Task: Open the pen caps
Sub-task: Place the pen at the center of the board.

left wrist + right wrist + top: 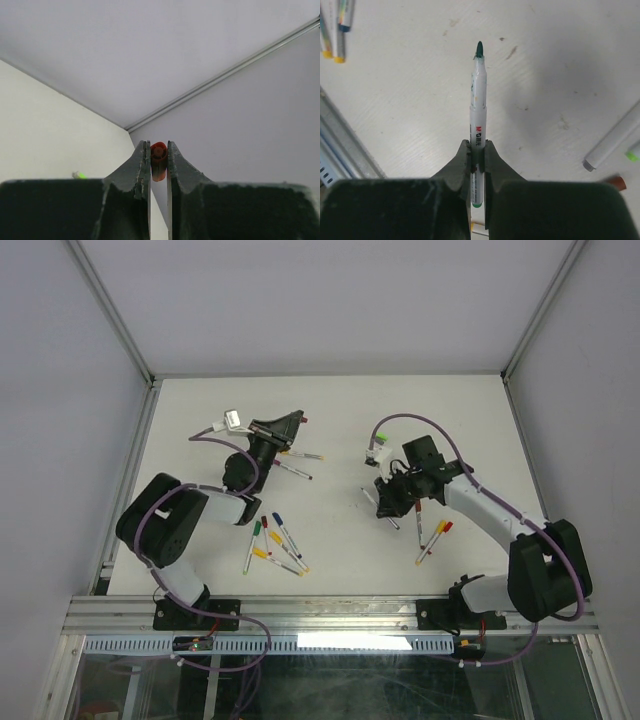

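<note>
The white table (330,410) is walled on its left, far and right sides, with a metal rail (330,612) along the near edge. We see bare surface along its far edge and in the middle between the two arms. The left gripper (158,150) is held up off the table over the far-left part, its fingers clenched on a red cap (158,162). The cap sits right at the fingertips, pinched from both sides, and in the top view it juts past them toward the right arm's side. The right gripper (477,147) hangs low over the table, fingers clamped on the barrel of a green pen (478,100). The pen's long axis runs crosswise to the fingers, and its bare green tip (479,50) sticks out to one side. A cluster of capped pens (275,543) lies near the left arm, and a few more pens (432,538) lie near the right arm.
</note>
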You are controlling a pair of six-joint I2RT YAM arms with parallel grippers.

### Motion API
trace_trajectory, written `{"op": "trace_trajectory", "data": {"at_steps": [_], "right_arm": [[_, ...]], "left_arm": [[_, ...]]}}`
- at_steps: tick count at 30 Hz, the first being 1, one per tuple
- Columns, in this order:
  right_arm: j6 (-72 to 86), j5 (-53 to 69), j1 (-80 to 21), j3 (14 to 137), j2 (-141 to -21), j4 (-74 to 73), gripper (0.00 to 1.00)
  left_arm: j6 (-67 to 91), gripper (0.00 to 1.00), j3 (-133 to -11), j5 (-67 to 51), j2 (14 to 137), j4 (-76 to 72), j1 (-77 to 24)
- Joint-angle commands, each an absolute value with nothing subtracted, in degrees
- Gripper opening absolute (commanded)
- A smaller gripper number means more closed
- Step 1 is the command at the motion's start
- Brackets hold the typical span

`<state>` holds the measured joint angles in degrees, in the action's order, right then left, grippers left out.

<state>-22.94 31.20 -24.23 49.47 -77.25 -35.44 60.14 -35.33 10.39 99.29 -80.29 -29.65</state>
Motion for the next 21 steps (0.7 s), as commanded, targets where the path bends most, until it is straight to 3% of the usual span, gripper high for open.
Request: {"op": "trace_trajectory", "data": {"at_steps": [1,6,11,21], "right_arm": [[-17.2,19.4,-23.8,48.1,-76.6,-28.6,0.0],[-10.9,8.9,-23.9,49.7,-80.7,-22.4,0.0],[-5.3,4.4,-23.9,54.9,-87.8,-22.7,0.03],[-3.3,-0.2,-24.0,57.2,-93.7,-23.1,0.11]], "left_arm": [[56.5,0.0,-35.3,5.6,93.0,-71.4,-29.9],[53.0,0.0,-33.0,2.0,86.0,-58.8,-30.1],[50.8,0.0,-30.1,6.0,75.8,-44.3,-30.1],[51.6,0.0,-21.5,11.6,63.0,-35.8,-29.9]]}}
